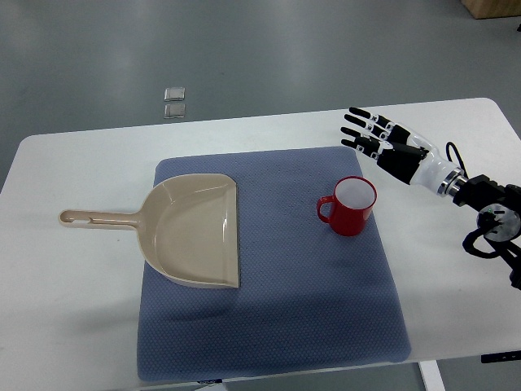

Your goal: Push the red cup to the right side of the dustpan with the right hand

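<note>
Red cup [351, 207] upright, white inside, handle facing dustpan [195, 230]; right hand [389, 145] fingers apart.

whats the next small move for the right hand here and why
Probably lower the right hand to the table just beyond and right of the red cup. Its fingers are spread, hovering clear of the cup, which stands upright on the blue mat, well apart from the dustpan. From there it could push the cup left toward the dustpan's open edge.

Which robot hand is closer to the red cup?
Right. The right robot hand hovers open just up and right of the red cup, not touching it. The left robot hand isn't in the picture.
</note>
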Controlling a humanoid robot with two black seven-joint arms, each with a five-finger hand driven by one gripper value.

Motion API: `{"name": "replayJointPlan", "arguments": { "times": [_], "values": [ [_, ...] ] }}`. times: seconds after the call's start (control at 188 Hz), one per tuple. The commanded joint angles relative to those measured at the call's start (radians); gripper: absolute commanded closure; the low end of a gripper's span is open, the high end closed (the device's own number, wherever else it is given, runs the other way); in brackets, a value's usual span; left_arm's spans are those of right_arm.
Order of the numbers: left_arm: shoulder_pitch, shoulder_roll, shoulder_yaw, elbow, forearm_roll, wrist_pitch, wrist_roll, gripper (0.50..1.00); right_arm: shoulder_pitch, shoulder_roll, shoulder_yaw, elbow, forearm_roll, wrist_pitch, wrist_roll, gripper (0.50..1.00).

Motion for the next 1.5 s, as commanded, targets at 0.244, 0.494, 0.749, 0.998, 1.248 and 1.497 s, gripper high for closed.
{"name": "replayJointPlan", "arguments": {
  "times": [0.244, 0.494, 0.749, 0.998, 1.248, 1.497],
  "values": [
    [0.000, 0.000, 0.002, -0.003, 0.003, -0.001, 0.000, 0.500, -0.084, -0.126, 0.001, 0.039, -0.319, 0.004, 0.292, 0.566],
    [0.000, 0.000, 0.002, -0.003, 0.003, -0.001, 0.000, 0.500, -0.138, -0.129, 0.001, 0.041, -0.470, 0.004, 0.368, 0.566],
    [0.000, 0.000, 0.000, -0.003, 0.003, -0.001, 0.000, 0.500, -0.150, -0.114, 0.001, 0.041, -0.502, 0.004, 0.368, 0.566],
    [0.000, 0.000, 0.000, -0.003, 0.001, -0.001, 0.000, 0.500, -0.173, -0.085, 0.004, 0.039, -0.500, -0.018, 0.368, 0.566],
    [0.000, 0.000, 0.000, -0.001, 0.001, -0.001, 0.002, 0.500, -0.175, -0.047, 0.009, 0.038, -0.500, -0.062, 0.368, 0.566],
    [0.000, 0.000, 0.000, -0.001, 0.001, 0.000, 0.000, 0.500, -0.176, -0.011, 0.006, 0.024, -0.500, -0.098, 0.368, 0.566]
  ]
}}
